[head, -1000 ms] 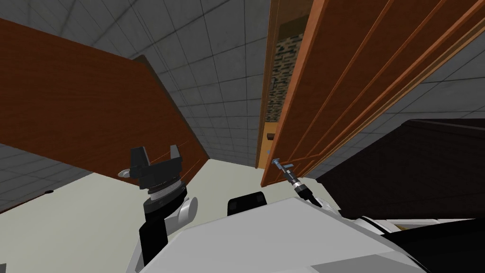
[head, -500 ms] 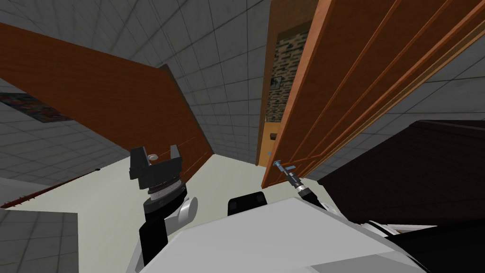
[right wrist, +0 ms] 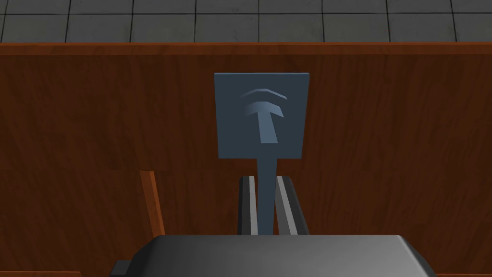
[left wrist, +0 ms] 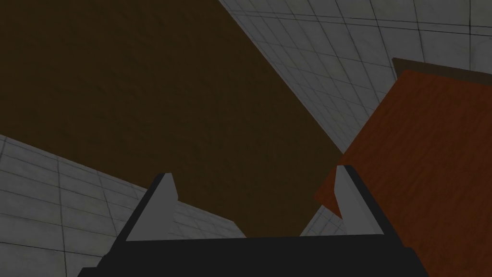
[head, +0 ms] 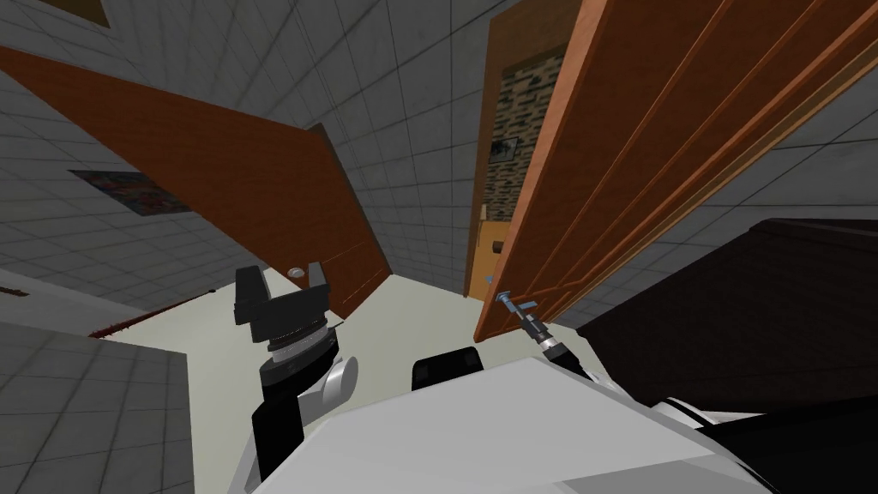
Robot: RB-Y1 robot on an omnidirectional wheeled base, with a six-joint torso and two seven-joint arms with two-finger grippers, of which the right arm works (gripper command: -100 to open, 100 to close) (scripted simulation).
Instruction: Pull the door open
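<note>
An orange-brown panelled door [head: 652, 129] stands ajar on my right, its free edge turned towards me. Its blue-grey lever handle [right wrist: 265, 187] runs down from a square plate [right wrist: 261, 115] on the door face. My right gripper [right wrist: 263, 185] is shut on that lever, one finger pressing each side. In the head view the right gripper [head: 517, 307] sits at the door's edge, low down. My left gripper [head: 283, 279] hangs open and empty well to the left, away from the door, and the left gripper [left wrist: 254, 192] holds nothing in its own wrist view.
A second reddish-brown door leaf [head: 257, 197] slants across the left against the grey tiled wall. Dark brown furniture [head: 754, 309] stands close on the right. Through the doorway gap [head: 514, 129] a patterned wall shows. The floor [head: 411, 309] is cream.
The whole head view has swung: the left door leaf has slid rightwards and a wall picture has come in at the left. The door's edge leans a little further right; the right gripper keeps its hold.
</note>
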